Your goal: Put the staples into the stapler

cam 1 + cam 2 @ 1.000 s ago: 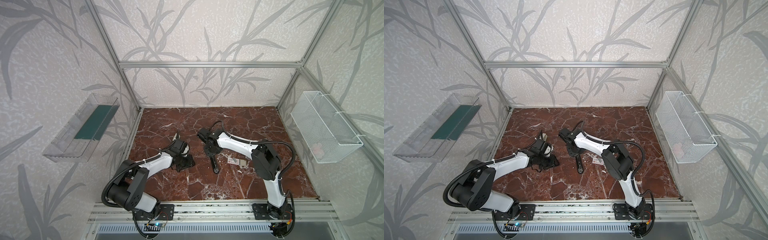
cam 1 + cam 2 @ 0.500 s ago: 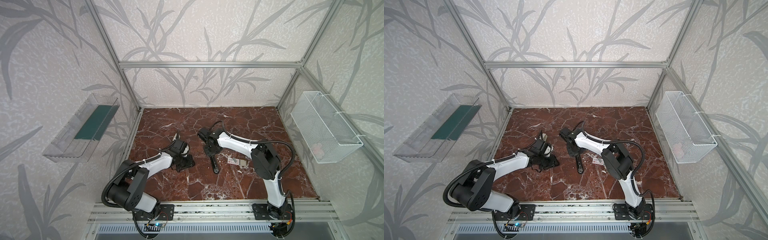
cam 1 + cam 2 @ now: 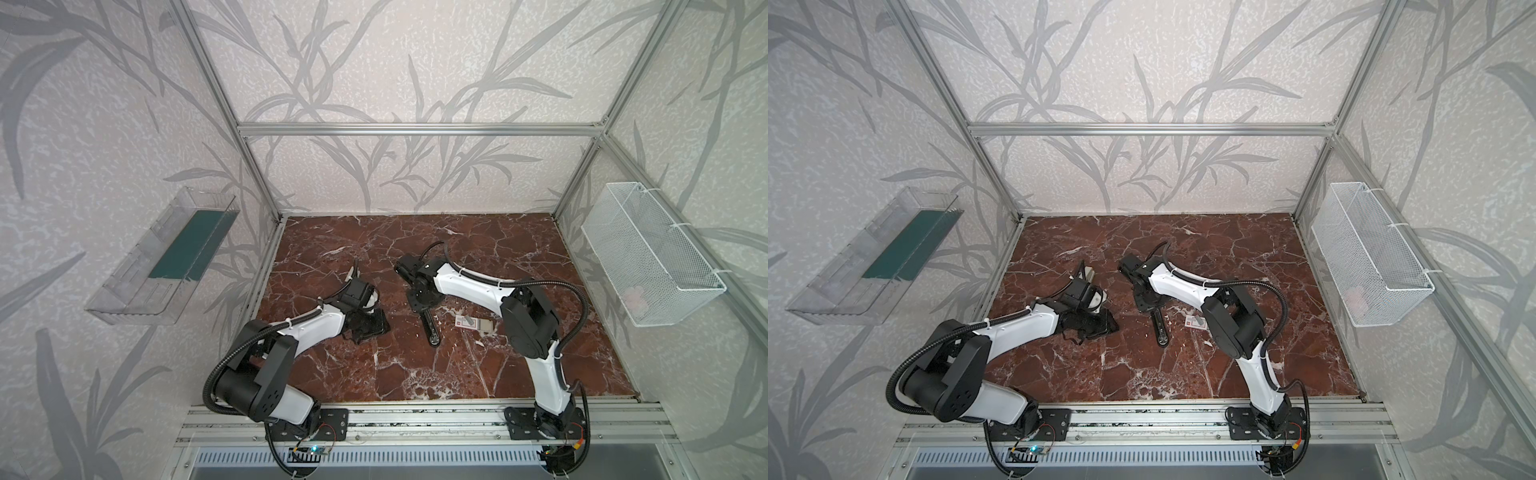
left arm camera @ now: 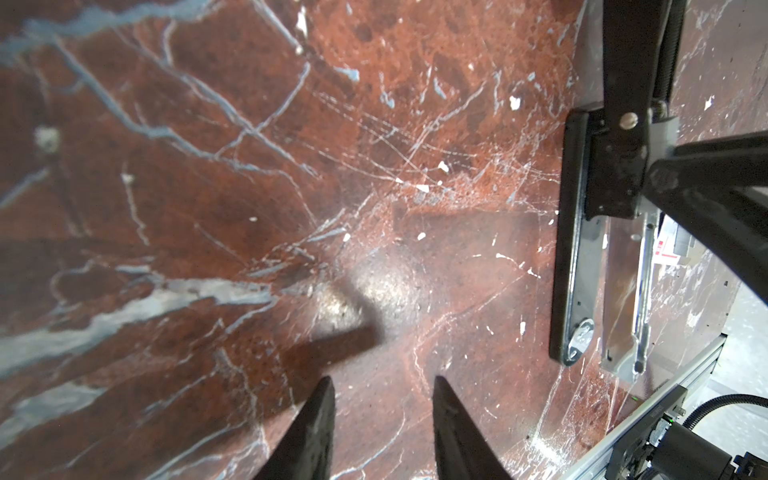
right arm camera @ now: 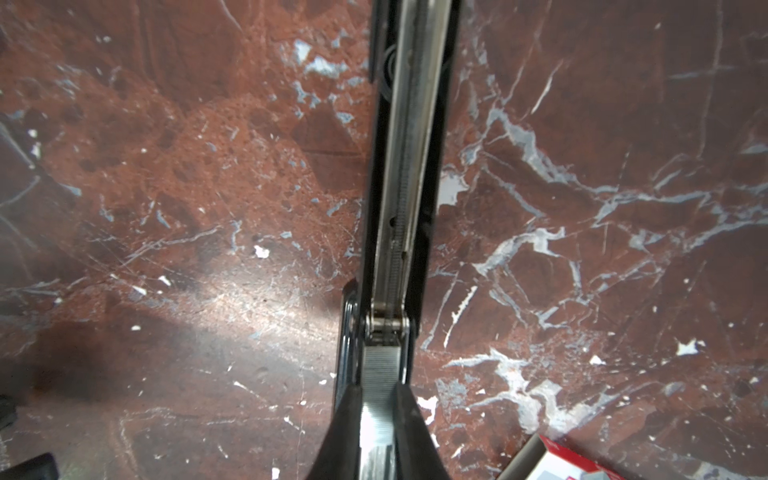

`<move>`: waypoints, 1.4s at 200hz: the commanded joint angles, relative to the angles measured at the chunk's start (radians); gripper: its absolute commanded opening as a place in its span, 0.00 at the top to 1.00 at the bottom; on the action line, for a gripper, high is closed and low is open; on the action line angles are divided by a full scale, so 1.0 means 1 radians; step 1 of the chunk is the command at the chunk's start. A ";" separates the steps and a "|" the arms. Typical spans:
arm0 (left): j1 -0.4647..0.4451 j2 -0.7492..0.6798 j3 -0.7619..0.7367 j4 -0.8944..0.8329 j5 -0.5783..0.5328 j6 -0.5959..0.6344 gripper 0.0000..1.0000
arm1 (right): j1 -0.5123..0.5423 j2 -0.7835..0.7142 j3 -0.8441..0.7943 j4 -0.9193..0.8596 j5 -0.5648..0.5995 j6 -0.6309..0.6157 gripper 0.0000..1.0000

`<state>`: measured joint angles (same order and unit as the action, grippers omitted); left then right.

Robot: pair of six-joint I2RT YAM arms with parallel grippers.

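Staples (image 5: 381, 370): one strip at the hinge end of the stapler (image 5: 372, 199), in line with its silver rail (image 5: 409, 124). The right gripper (image 5: 380, 415) is clamped on the strip's sides. The stapler lies opened out on the marble table (image 3: 415, 374), about mid-table in both top views, under the right gripper. A white box (image 3: 471, 322) with red print lies just to the right of the stapler, flat on the table. The left gripper (image 4: 382, 415) is to the left of the stapler and apart from it, jaws spread and empty, over bare marble. Can't tell whether it touches the table.
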<state>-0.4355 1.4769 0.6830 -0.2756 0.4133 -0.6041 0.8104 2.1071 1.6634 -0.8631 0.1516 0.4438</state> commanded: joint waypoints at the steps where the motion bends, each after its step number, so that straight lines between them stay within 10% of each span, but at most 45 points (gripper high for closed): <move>1: 0.006 0.005 -0.003 -0.002 -0.005 0.004 0.59 | -0.002 -0.012 0.026 -0.026 0.020 -0.005 0.84; 280: 0.006 0.005 -0.007 -0.005 -0.007 0.003 0.59 | -0.028 0.042 0.064 0.020 -0.007 -0.020 0.75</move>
<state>-0.4355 1.4811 0.6830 -0.2756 0.4133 -0.6041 0.7876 2.1216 1.7042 -0.8375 0.1551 0.4332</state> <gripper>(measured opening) 0.407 0.246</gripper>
